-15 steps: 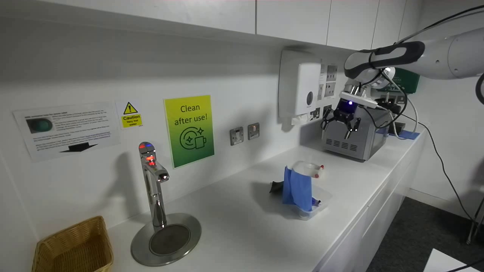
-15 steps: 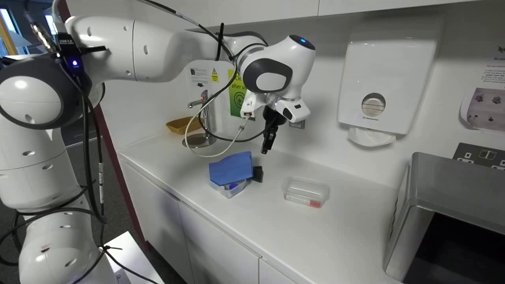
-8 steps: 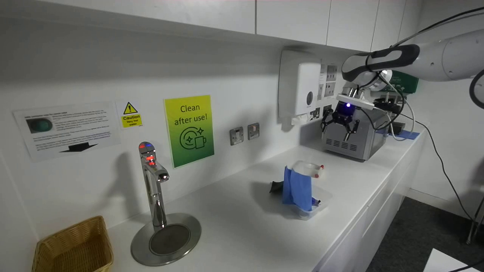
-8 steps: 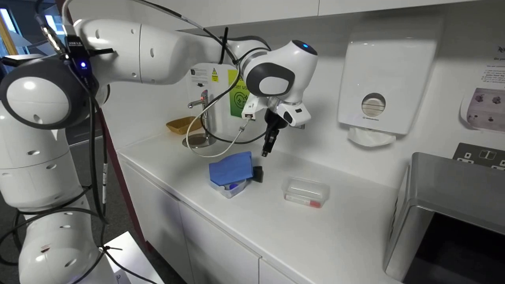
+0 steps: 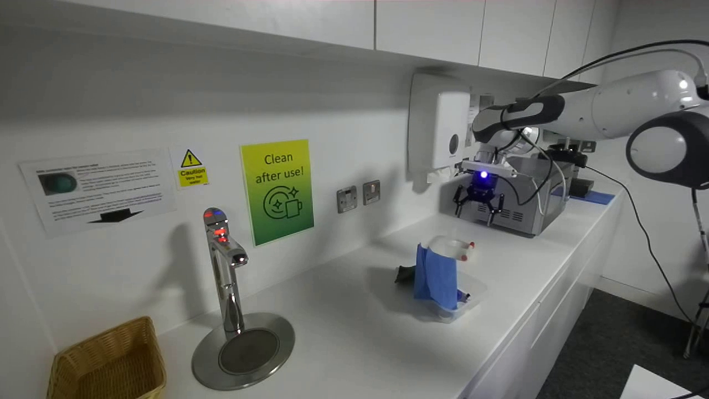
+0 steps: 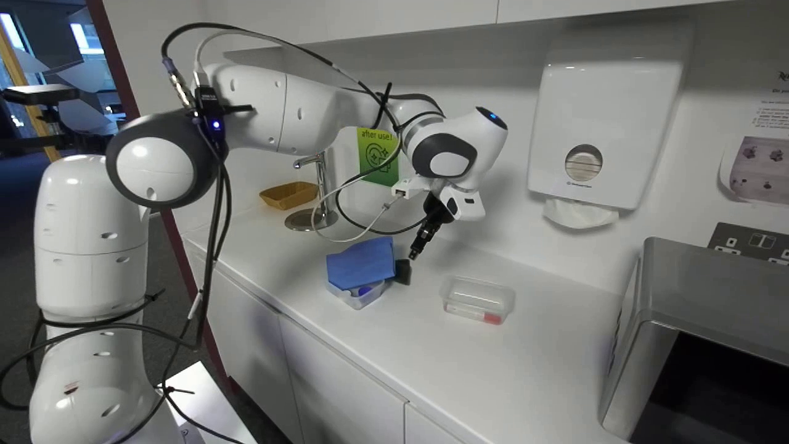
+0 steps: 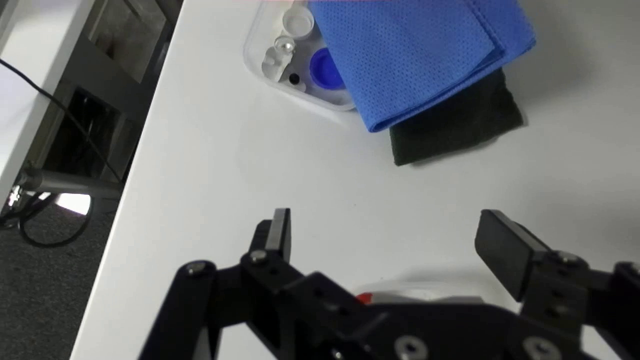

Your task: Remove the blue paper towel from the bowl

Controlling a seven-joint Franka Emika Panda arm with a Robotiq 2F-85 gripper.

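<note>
The blue paper towel [image 5: 436, 277] stands folded in a clear plastic bowl [image 5: 446, 317] on the counter; both also show in an exterior view, towel [image 6: 360, 264] and bowl [image 6: 356, 302]. In the wrist view, the towel [image 7: 410, 55] hangs over the rim of the bowl [image 7: 320, 102], which holds small caps and a blue lid. My gripper [image 7: 385, 220] is open and empty, its fingers wide apart. It is above the counter, apart from the towel, on the microwave side of it, as in both exterior views [image 5: 474, 219] [image 6: 413, 254].
A dark pad [image 7: 455, 122] lies partly under the towel's edge. A second clear container [image 6: 478, 297] with a red-ended item stands nearby, partly behind the gripper in the wrist view. A microwave [image 5: 507, 216], wall dispenser [image 6: 607, 123], tap [image 5: 224, 271] and wicker basket [image 5: 105, 360] are around.
The arm has moved lower and reached farther forward. The gripper has come down closer to the counter and nearer the towel, staying open. The towel and bowl have not moved.
</note>
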